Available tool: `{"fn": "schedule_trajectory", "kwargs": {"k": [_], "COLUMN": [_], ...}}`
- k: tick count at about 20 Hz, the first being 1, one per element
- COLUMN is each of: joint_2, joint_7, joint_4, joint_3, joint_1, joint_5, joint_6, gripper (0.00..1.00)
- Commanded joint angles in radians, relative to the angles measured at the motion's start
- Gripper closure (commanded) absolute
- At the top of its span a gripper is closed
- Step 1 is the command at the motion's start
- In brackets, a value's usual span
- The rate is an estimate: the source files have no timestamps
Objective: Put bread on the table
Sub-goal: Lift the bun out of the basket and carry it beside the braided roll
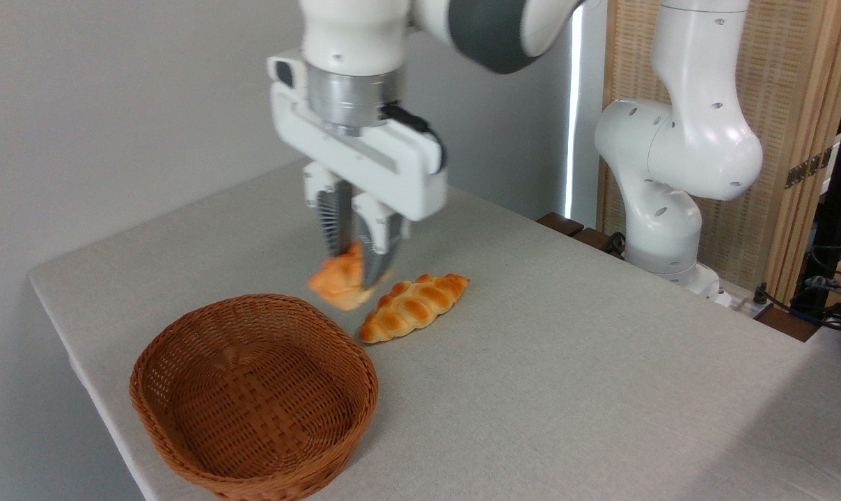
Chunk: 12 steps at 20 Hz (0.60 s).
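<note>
The bread point(337, 282), a small golden-orange knotted bun, hangs tilted in the air well above the table point(567, 362). My gripper point(356, 268) is shut on the bun's top, its fingers pointing down. The bun sits above the far rim of the wicker basket point(253, 396) and just left of the braided loaf point(413, 306). Motion blur softens the bun's outline.
The empty brown wicker basket stands near the table's front left edge. A longer braided loaf lies on the cloth right of the gripper. The arm's white base point(671, 202) rises at the back right, with cables point(810, 299) and a wooden screen behind it.
</note>
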<state>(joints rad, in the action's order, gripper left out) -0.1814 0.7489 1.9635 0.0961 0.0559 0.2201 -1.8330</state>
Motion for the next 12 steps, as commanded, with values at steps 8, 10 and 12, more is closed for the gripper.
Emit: {"fn": "schedule_trajectory", "kwargs": {"k": [8, 10, 12], "joint_2": [-0.056, -0.053, -0.049], "joint_7": [0.158, 0.159, 0.159], "joint_4": [0.241, 0.255, 0.267], "joint_3": [0.059, 0.059, 0.059], "joint_1": [0.015, 0.030, 0.030], "joint_5": [-0.105, -0.067, -0.067], "joint_6": [-0.004, -0.029, -0.038], "gripper": [0.53, 0.52, 0.33]}}
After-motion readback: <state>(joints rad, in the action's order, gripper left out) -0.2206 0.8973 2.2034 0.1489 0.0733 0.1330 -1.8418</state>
